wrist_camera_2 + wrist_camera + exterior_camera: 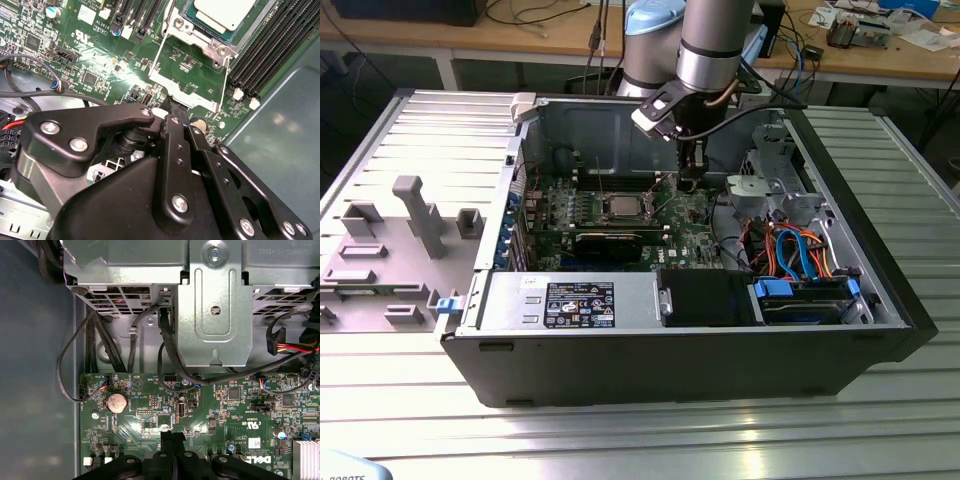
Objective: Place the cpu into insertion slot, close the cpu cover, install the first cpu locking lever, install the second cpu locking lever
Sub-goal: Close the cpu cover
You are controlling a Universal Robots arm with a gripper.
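Ribbed metal bench (pixel 880 420) carrying an open computer case (pixel 650 370), side panel off, inside facing up. Just beside the case, toward the exterior view's left: grey moulded tray (pixel 380 260) of fixture blocks.

Robot arm (pixel 705 50), silver and black, reaching down into the case from above, wrist over the far part of the green board (pixel 692 228).

Along the case's near wall: grey power supply (pixel 570 300) with a black label. Toward the exterior view's right: metal drive cage (pixel 215 300), with blue, orange and red cables (pixel 800 250) near it. Across the near half of the board: long black graphics card (pixel 610 243).

Pincer (pixel 174 102) black, fingers drawn together, no more than a thin seam between them in the first wrist view. Tips right at the free edge of the cover plate (pixel 205 102). That edge is not nipped between them.

Socket (pixel 198 39): square, silvery rim, set into the board just beside the long black memory slots (pixel 272 55). Chip (pixel 222 12) seated flat inside it, dull silver top facing up and uncovered.

Cover plate standing open, clear of the chip, joined at the socket's rim on the pincer's side. Green board visible through its square window.

Round coin battery (pixel 118 402) near the board's edge, below the drive cage, well apart from the socket.
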